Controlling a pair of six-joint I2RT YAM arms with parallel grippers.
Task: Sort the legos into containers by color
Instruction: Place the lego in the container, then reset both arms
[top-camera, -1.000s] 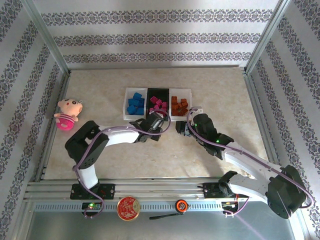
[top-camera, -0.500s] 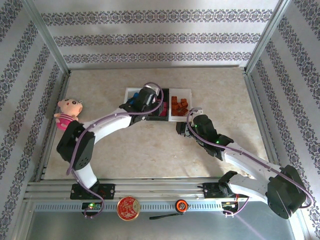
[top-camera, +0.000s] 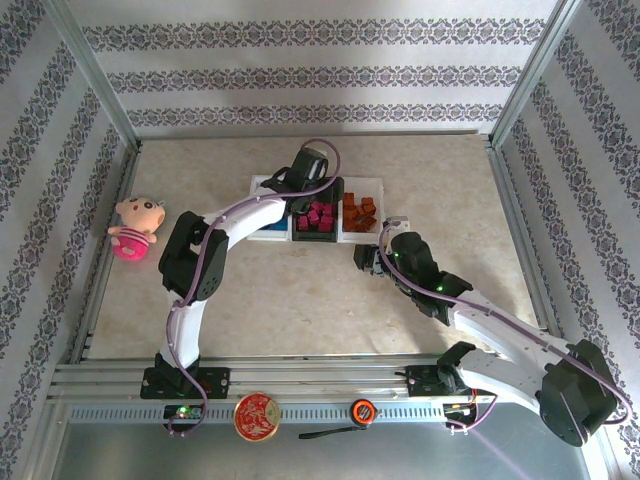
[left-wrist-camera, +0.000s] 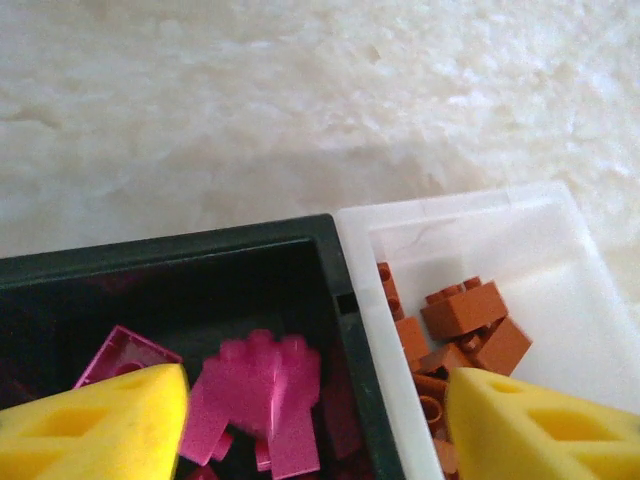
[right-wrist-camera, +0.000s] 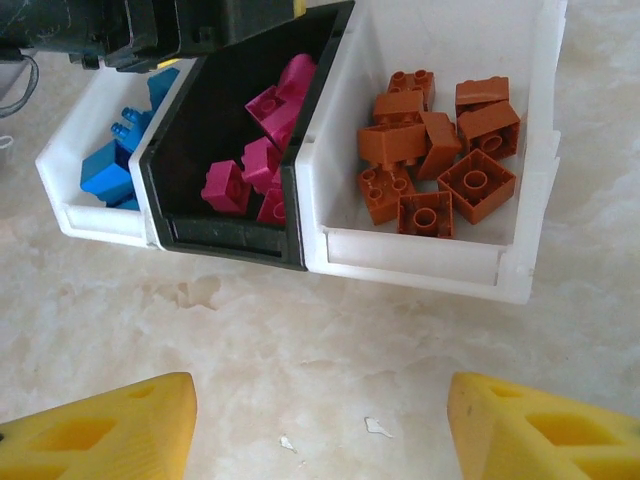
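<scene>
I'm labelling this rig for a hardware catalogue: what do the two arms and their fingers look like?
Both the left arm and right arm have white tubular links joined by bulky black joints. A purple cable loops along each. The left fingers and right fingers are bright yellow wedge-shaped pads with recessed cut-outs.

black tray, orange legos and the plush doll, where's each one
black tray (right-wrist-camera: 225, 243): right wrist view, on its near wall.
orange legos (right-wrist-camera: 420, 140): right wrist view, on a brick mid-pile.
plush doll (top-camera: 140, 213): top external view, on its face.
</scene>
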